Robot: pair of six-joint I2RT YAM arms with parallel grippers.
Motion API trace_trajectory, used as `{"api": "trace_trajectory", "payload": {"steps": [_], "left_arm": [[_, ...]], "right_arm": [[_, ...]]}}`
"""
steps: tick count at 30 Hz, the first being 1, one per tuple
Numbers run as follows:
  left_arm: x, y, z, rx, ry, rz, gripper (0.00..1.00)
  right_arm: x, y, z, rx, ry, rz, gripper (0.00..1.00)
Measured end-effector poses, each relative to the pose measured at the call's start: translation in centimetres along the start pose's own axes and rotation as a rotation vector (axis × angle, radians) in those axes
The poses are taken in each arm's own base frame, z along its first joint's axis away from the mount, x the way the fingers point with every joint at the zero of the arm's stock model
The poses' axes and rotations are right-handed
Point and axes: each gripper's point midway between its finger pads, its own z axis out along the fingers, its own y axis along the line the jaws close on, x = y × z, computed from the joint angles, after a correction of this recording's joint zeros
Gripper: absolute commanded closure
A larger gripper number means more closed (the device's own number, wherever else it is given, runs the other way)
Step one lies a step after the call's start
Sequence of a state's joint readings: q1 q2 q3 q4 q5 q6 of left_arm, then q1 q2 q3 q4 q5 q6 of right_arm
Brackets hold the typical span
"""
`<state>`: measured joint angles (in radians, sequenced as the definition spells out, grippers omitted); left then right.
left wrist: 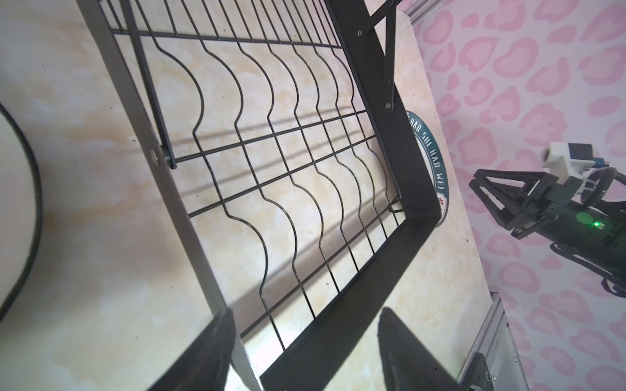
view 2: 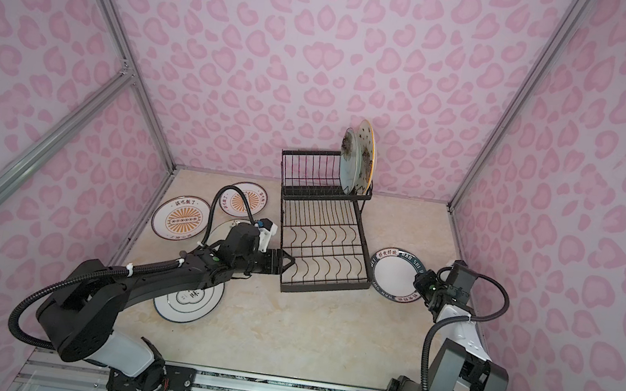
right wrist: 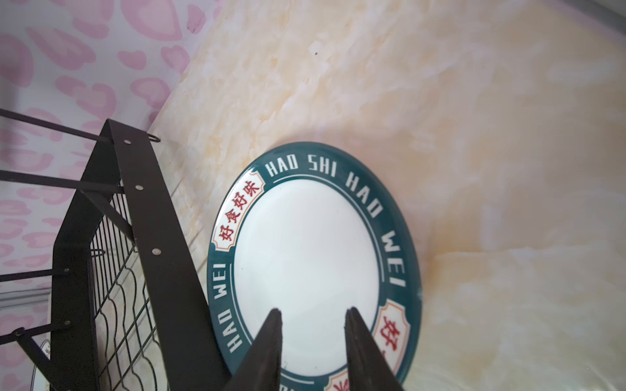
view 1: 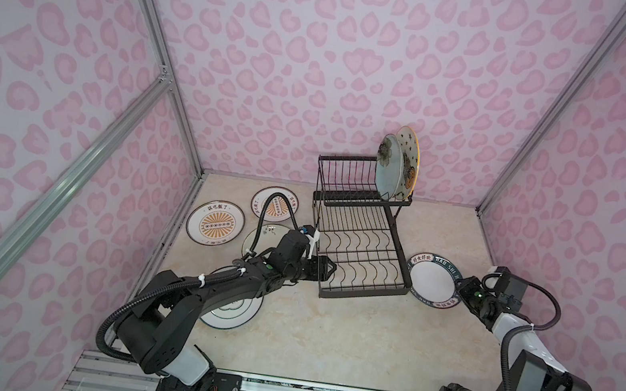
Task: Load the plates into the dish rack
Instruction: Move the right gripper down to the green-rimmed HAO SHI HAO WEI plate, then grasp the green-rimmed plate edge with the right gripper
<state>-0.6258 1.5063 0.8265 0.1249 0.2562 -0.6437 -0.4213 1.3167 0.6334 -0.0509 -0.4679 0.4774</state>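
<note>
The right gripper (right wrist: 314,310) hangs released over the teal-rimmed plate (right wrist: 305,257) beside the dish rack (view 1: 364,292), apparently to grasp it, while the left gripper (view 1: 329,269), also released, straddles the rack's corner, probably to steady it.

The teal-rimmed plate (right wrist: 305,264) reads "HAO SHI HAO WEI" in white around its rim, with red "好食好味" panels.

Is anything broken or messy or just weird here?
Nothing looks broken or spilled. The only slightly odd thing is the lettered plate. It lies right beside the dish rack, with its rim tucked behind the frame in the right wrist view, so I cannot tell whether they touch.
</note>
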Motion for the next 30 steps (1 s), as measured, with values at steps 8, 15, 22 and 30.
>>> {"api": "trace_trajectory", "payload": {"steps": [8,15,22,30], "left_arm": [[-0.7,0.1,-0.2,-0.027,-0.018,0.01,0.3],[-0.8,0.5,-0.4,-0.049,-0.023,0.013,0.3],[-1.1,0.6,-0.6,-0.063,-0.036,0.016,0.3],[-1.1,0.8,-0.6,-0.072,-0.041,0.016,0.3]], "right_arm": [[1.4,-2.6,0.8,0.022,0.057,0.055,0.66],[1.6,-4.6,1.0,0.023,0.063,0.11,0.65],[2.2,-4.8,1.9,-0.005,0.088,0.133,0.66],[2.7,-5.1,2.8,-0.021,0.105,0.158,0.73]]}}
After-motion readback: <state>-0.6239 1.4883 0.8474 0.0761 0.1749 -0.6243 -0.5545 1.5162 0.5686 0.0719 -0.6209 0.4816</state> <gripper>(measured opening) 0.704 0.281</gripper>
